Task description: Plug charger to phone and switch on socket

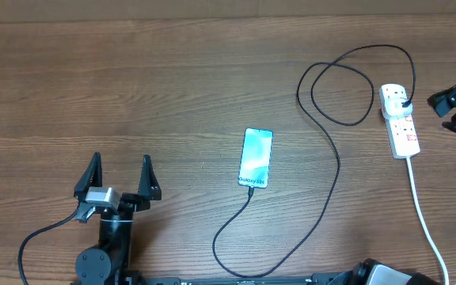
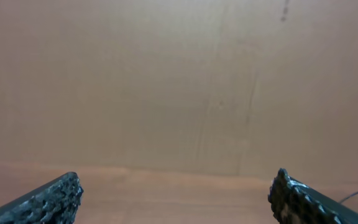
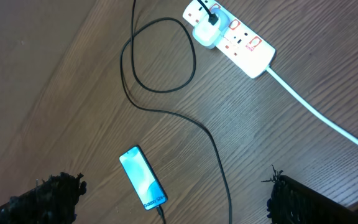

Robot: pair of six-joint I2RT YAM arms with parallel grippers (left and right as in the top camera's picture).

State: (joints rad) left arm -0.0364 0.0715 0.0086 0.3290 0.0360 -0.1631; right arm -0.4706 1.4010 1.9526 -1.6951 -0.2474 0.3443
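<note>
Tabletop [image 1: 172,95], left tool [image 1: 120,158] wide (unladen)

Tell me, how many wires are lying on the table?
2, not counting the robot's own wire. The black charger cable loops from the power strip to the phone. The strip's white cord runs toward the near right edge.

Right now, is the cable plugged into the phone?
In, apparently: the cable ends right at the bottom edge of the phone in both the overhead and right wrist views.
</note>
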